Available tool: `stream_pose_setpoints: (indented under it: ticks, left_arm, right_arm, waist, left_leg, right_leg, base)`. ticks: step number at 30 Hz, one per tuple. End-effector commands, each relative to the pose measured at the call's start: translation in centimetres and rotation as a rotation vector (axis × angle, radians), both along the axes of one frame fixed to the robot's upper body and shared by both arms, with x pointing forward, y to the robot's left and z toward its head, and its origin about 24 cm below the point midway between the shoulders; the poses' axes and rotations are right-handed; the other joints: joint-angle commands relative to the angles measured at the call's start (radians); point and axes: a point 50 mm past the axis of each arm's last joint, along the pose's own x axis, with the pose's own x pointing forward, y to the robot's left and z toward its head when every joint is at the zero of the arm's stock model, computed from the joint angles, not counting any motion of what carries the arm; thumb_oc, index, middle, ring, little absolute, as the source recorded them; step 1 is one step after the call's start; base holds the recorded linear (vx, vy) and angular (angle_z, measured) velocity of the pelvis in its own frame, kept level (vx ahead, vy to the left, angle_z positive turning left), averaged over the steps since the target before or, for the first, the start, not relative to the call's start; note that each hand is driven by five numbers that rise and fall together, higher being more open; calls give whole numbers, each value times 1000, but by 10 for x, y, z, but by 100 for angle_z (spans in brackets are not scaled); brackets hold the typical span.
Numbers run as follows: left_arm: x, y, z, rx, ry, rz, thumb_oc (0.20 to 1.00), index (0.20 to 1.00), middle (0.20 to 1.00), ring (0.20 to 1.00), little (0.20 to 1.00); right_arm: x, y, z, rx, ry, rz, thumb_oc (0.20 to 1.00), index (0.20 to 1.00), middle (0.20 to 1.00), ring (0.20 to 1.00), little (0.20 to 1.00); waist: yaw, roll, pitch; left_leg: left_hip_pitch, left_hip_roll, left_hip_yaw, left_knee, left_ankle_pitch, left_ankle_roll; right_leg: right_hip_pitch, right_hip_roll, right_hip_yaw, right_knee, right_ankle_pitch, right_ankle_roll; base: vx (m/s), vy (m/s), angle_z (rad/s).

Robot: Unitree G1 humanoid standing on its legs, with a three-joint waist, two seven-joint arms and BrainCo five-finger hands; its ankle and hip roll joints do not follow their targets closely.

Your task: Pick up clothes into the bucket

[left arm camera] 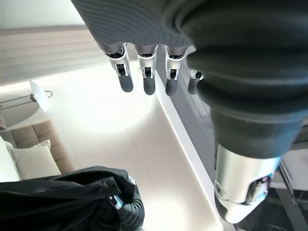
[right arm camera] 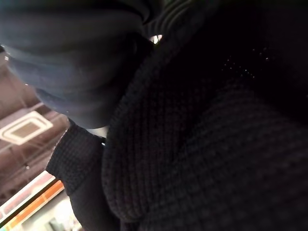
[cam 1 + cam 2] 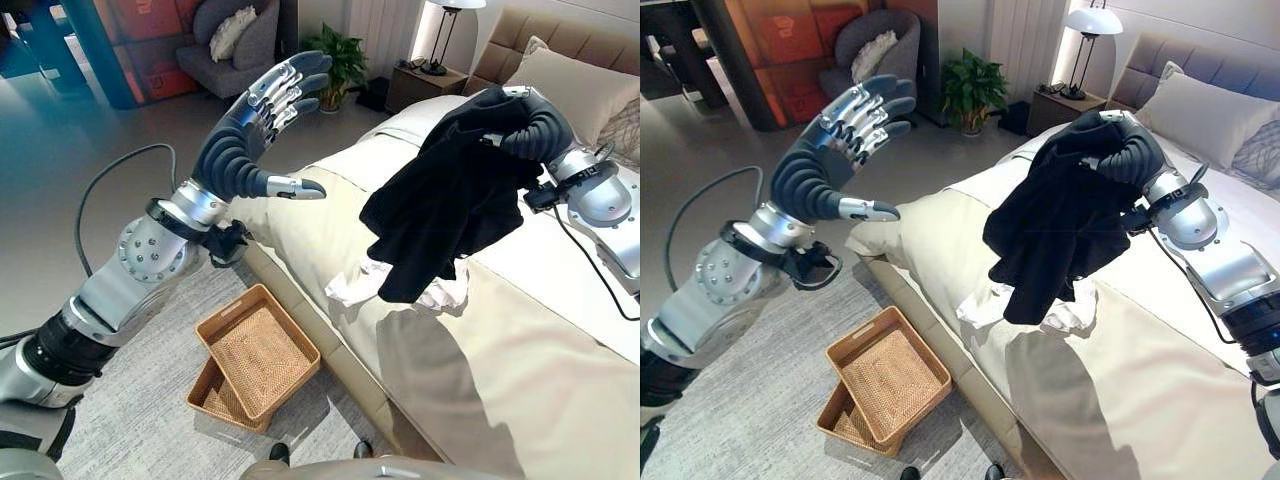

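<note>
Hanging long-axis downward from the right hand (image 3: 535, 125), the black garment (image 3: 445, 210) trails its loose ends toward the bed (image 3: 530, 340), clear of the covers. The hand's fingers are curled over the bunched top of the cloth, which drapes below and around them; in the right wrist view the knit fabric (image 2: 202, 144) lies right against the hand. A white garment (image 3: 355, 285) lies crumpled on the bed directly under the hanging ends. Two woven baskets (image 3: 255, 360) sit nested on the floor beside the bed, with nothing in the upper one. The left hand (image 3: 255, 125) is raised above the baskets, fingers (image 1: 148, 79) spread and straight, holding nothing.
</note>
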Motion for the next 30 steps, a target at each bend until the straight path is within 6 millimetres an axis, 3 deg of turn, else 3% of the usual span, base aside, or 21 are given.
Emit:
stream_pose_setpoints:
  ticks: [1,4,6,9,11,12,14,21,30]
  left_arm:
    - [15,5,6,9,-72,105,1000,1000,1000,1000,1000]
    - [24,-1,3,20,-58,106,1000,1000,1000,1000,1000]
    - [43,-15,-6,73,-25,124,1000,1000,1000,1000,1000]
    - [46,-20,-6,82,-24,116,1000,1000,1000,1000,1000]
    - [54,-37,-9,97,1,74,1000,1000,1000,1000,1000]
    - [54,-37,-9,97,1,74,1000,1000,1000,1000,1000]
    - [57,-60,-11,175,17,-2,1000,1000,1000,1000,1000]
    - [48,-95,-11,267,52,-189,1000,1000,1000,1000,1000]
    - [52,-110,-13,318,48,-194,1000,1000,1000,1000,1000]
  right_arm:
    - [-15,15,62,55,-253,85,200,200,200,200,200]
    - [-16,23,66,61,-267,123,200,200,200,200,200]
    - [-18,44,74,56,-298,214,200,200,200,200,200]
    - [-19,50,76,54,-307,236,200,200,200,200,200]
    - [-20,66,82,47,-326,302,200,200,200,200,200]
    - [-20,66,82,47,-326,302,200,200,200,200,200]
    - [-22,85,85,26,-328,373,200,200,200,200,200]
    - [-27,106,87,-7,-317,467,200,200,200,200,200]
    - [-40,125,83,-3,-299,603,200,200,200,200,200]
  waist:
    - [15,-44,-36]
    - [12,-42,-36]
    - [-3,-38,-36]
    - [-5,-36,-35]
    - [-12,-34,-32]
    - [-11,-33,-32]
    - [-21,-29,-29]
    - [-28,-20,-24]
    - [-31,-17,-18]
  left_leg:
    - [-4,-11,-10,82,-90,16]
    - [-3,-11,-7,81,-91,18]
    - [-2,-12,-2,79,-91,21]
    - [-2,-12,-1,78,-91,21]
    - [-3,-12,3,78,-91,22]
    - [-3,-12,3,78,-91,22]
    - [-8,-11,6,80,-90,21]
    - [-13,-15,5,85,-88,22]
    - [-16,-20,-1,84,-87,22]
  right_leg:
    - [-8,-65,-37,103,-43,67]
    - [-11,-65,-33,103,-43,67]
    - [-15,-63,-21,102,-43,68]
    - [-17,-63,-19,102,-43,68]
    - [-21,-62,-14,100,-40,69]
    - [-21,-62,-14,100,-40,69]
    - [-28,-62,-6,96,-37,69]
    - [-30,-62,-4,95,-33,70]
    - [-29,-66,-10,98,-33,72]
  base:
    - [8,2,-4]
    - [10,3,-5]
    - [11,10,-10]
    - [5,5,-13]
    - [-1,7,-6]
    - [-5,11,-8]
    - [-3,11,-8]
    - [0,1,-1]
    - [0,0,0]
